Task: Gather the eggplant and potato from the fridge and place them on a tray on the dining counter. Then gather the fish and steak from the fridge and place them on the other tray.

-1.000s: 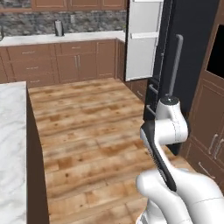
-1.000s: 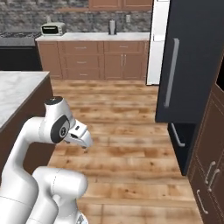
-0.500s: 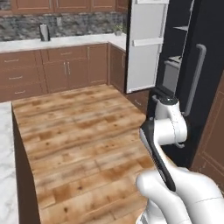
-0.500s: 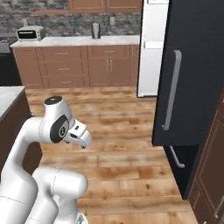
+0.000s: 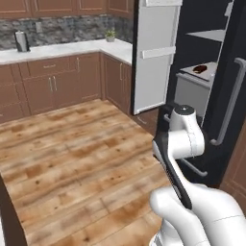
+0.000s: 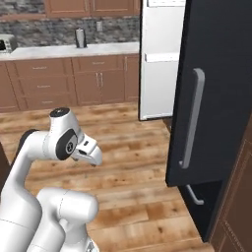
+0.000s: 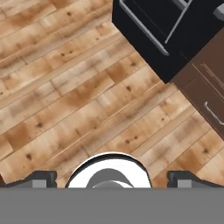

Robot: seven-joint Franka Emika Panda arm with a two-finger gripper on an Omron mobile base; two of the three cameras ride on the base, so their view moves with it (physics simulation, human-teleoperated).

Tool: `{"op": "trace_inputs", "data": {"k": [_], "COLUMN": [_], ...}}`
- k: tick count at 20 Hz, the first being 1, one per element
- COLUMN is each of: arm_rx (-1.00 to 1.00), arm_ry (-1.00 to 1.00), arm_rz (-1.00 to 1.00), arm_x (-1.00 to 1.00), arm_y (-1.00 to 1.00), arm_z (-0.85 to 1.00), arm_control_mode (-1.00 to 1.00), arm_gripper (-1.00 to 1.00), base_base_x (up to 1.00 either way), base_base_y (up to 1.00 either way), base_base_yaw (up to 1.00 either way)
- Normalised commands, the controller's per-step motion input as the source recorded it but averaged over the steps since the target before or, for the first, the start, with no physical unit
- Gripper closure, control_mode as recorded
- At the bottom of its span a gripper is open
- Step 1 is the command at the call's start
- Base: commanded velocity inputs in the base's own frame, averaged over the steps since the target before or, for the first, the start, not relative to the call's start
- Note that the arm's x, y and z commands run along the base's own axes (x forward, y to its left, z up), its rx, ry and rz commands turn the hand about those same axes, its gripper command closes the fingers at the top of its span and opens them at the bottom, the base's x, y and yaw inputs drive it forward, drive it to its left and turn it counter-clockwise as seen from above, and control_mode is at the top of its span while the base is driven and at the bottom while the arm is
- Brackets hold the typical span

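Domestic kitchen, rendered. Evidence: tall black fridge (image 6: 216, 88) at right, one door (image 5: 154, 55) swung open to show white lining and shelves; brown wood cabinets (image 5: 57, 86) along the far wall under a white counter (image 5: 62, 48); grey stone backsplash (image 5: 67, 29); toaster (image 6: 4, 44) at far left; small potted plant (image 5: 111, 34); plank wood floor (image 5: 72, 163).

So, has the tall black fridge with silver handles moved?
No. The fridge stays beside the brown wall cabinets; the whole view shifted, so the camera moved.
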Motion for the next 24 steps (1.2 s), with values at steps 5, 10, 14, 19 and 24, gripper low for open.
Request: {"op": "trace_inputs", "data": {"k": [5,10,14,19,24], "arm_rx": [0.0,0.0,0.0,0.0,0.0], "arm_ry": [0.0,0.0,0.0,0.0,0.0], "arm_rz": [0.0,0.0,0.0,0.0,0.0], "arm_x": [0.0,0.0,0.0,0.0,0.0], "arm_y": [0.0,0.0,0.0,0.0,0.0], "arm_z": [0.0,0.0,0.0,0.0,0.0], "arm_control_mode": [1.0,1.0,1.0,1.0,1.0], "arm_gripper": [-1.0,-1.0,-1.0,-1.0,-1.0], "base_base_x": [0.61,0.65,0.84,0.88,0.77], "base_base_y": [-0.07,-0.01,0.04,0.15,0.05], "base_base_yaw": [-0.3,-0.37,-0.41,-0.42,-0.41]}}
